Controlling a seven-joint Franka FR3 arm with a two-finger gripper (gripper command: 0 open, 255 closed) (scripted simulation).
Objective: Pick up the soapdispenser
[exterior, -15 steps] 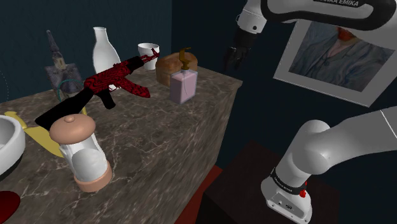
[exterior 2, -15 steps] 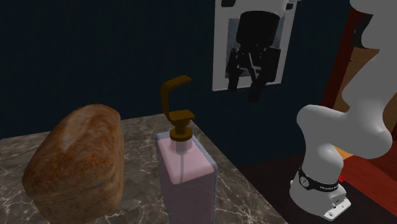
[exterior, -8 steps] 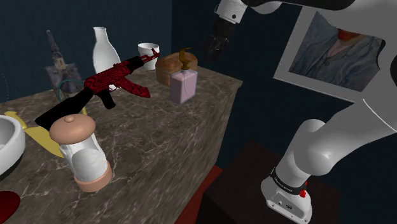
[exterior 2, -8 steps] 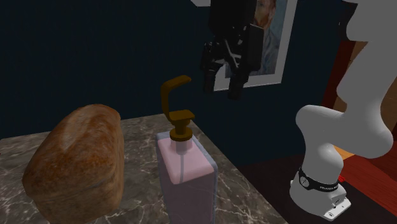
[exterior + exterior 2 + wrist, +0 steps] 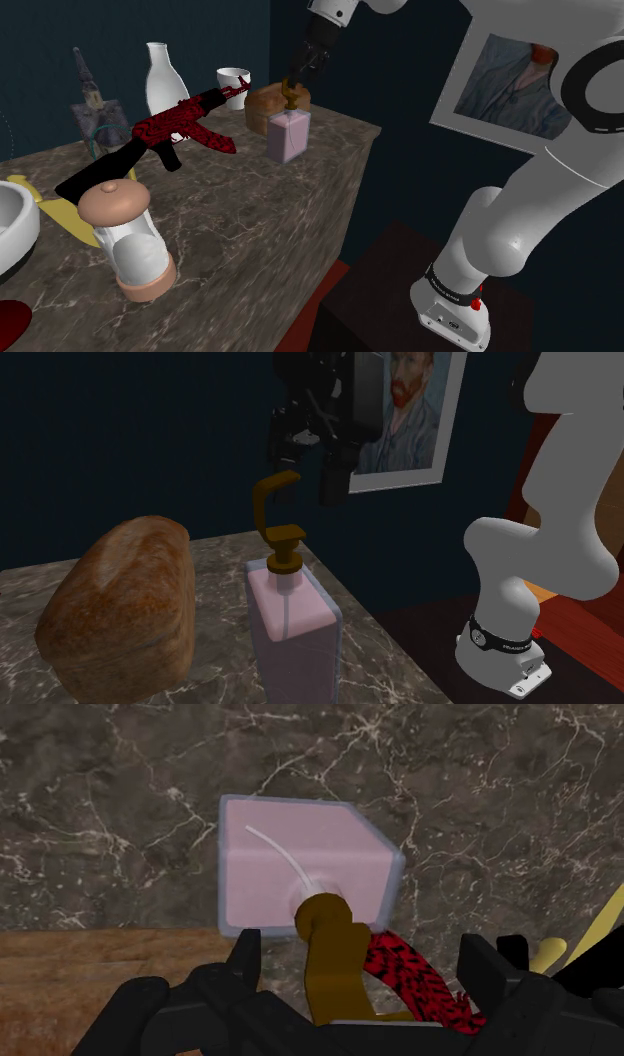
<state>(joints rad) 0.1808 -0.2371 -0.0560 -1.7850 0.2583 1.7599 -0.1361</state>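
No text, number or brand can be read with certainty. 1 item noted: the dark band (image 5: pixel 497 643) round the foot of the white arm (image 5: pixel 560 472) carries a line of small pale lettering, too small to make out.

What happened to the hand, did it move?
Yes. In the shoulder view the hand went left, away from the painting, and now hangs over the soap bottle.
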